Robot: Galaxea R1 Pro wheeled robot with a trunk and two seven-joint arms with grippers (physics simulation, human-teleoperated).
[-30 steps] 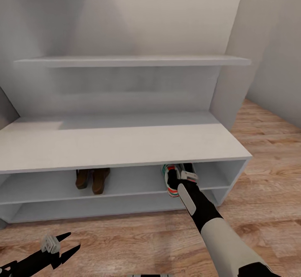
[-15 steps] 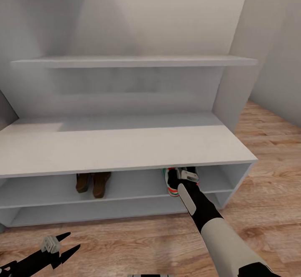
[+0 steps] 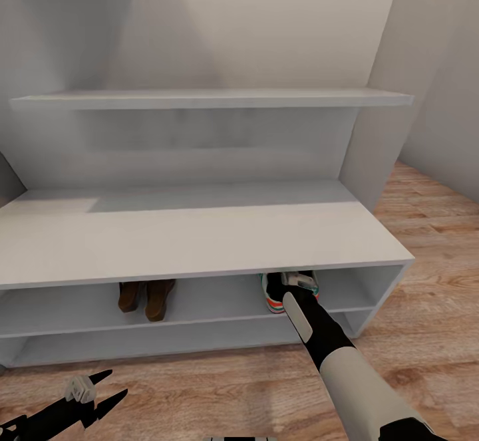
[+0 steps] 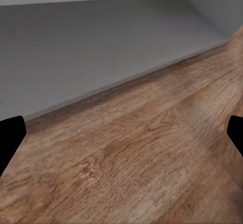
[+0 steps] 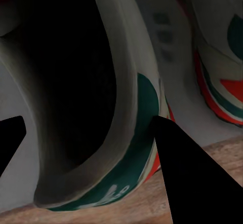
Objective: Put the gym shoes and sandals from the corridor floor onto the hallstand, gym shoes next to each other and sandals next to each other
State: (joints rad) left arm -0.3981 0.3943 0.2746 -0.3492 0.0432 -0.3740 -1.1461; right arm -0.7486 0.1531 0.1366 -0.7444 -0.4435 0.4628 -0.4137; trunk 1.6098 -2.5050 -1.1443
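Whole head view shifted slightly, rack edge sliding right, shoes unmoved. Hallstand [image 3: 199,241] being faced across corridor floor [image 3: 426,281]. Sandals [image 3: 146,296] being kept paired on upper shelf. Gym shoes [image 3: 279,289] being reached beside them; near shoe's heel wall being straddled by right gripper [image 5: 96,148], grip uncertain. Left gripper [image 3: 100,394] being held spread, empty.

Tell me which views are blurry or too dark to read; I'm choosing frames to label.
Head view: sharp and evenly lit, with the sandals shaded under the hallstand. Left wrist view: floor slightly soft. Right wrist view: gym shoe close up and blurred, its inside almost black.
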